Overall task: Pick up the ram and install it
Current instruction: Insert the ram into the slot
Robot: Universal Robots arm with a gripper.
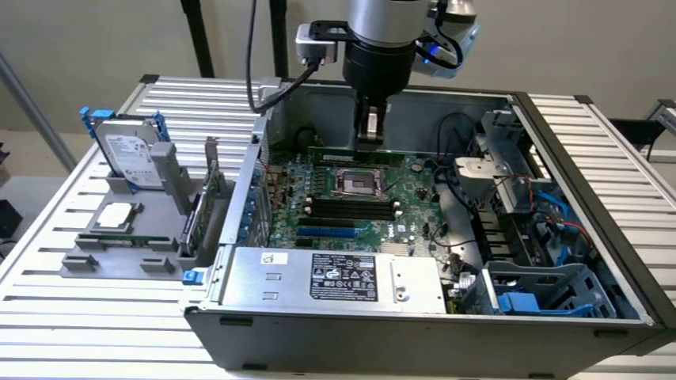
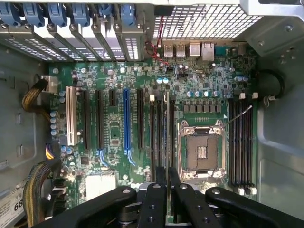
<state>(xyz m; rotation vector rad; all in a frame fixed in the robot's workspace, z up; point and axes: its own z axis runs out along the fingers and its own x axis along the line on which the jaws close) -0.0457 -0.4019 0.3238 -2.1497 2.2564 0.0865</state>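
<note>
The ram (image 1: 354, 152) is a long green stick held level in the air above the motherboard (image 1: 328, 229). My gripper (image 1: 368, 131) comes straight down onto its middle and is shut on it. In the wrist view the two black fingers (image 2: 156, 190) sit close together, and the ram (image 2: 166, 137) shows edge-on as a thin strip between them. It lines up over the black memory slots (image 2: 159, 137) beside the socket (image 2: 202, 152). The stick is not seated in a slot but held above it.
The open computer case (image 1: 591, 206) walls in the board. A silver power supply (image 1: 338, 277) lies at the front and a drive cage (image 1: 507, 158) with cables at the exterior view's right. A grey tray (image 1: 116, 253) on the left holds a hard drive (image 1: 132, 154), a processor chip (image 1: 114, 215) and an expansion card (image 1: 211, 190).
</note>
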